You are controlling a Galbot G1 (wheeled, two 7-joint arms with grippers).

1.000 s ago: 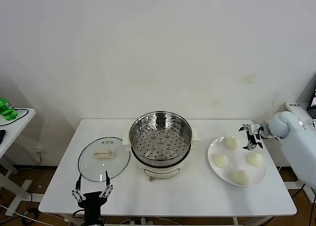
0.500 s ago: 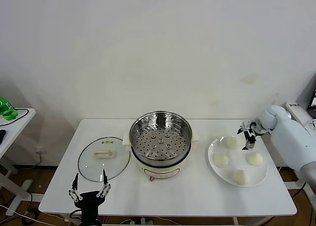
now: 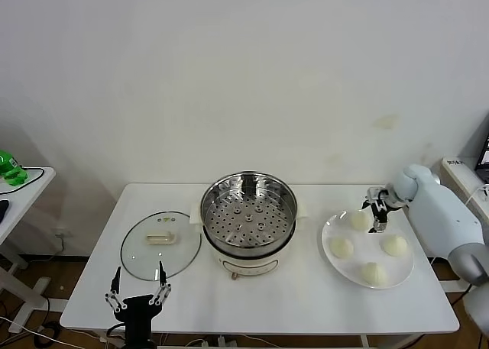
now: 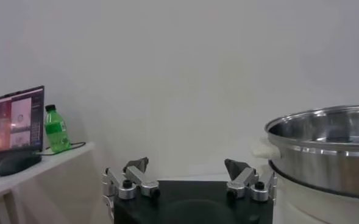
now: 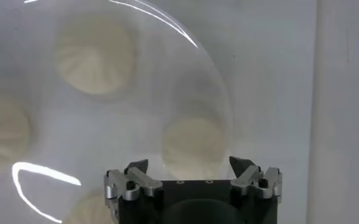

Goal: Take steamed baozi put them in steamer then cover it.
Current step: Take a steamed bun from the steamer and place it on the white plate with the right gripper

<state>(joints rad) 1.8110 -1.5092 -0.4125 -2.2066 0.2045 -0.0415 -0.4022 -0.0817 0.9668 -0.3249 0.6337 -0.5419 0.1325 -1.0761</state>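
Hovering spread over a baozi point(image 3: 359, 220) on the plate point(image 3: 348, 266), right end effector point(image 3: 374, 212) shifted leftward since earlier

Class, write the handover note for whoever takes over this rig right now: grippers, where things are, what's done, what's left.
Right gripper: open, empty, above the rear baozi on the white plate.
Left gripper: open, idle at the table's front edge near the cover.
All four baozi lie on the plate. The steamer is empty and uncovered; the cover lies flat on the table to its left.
Done: nothing.
Left: move four baozi, then cover.
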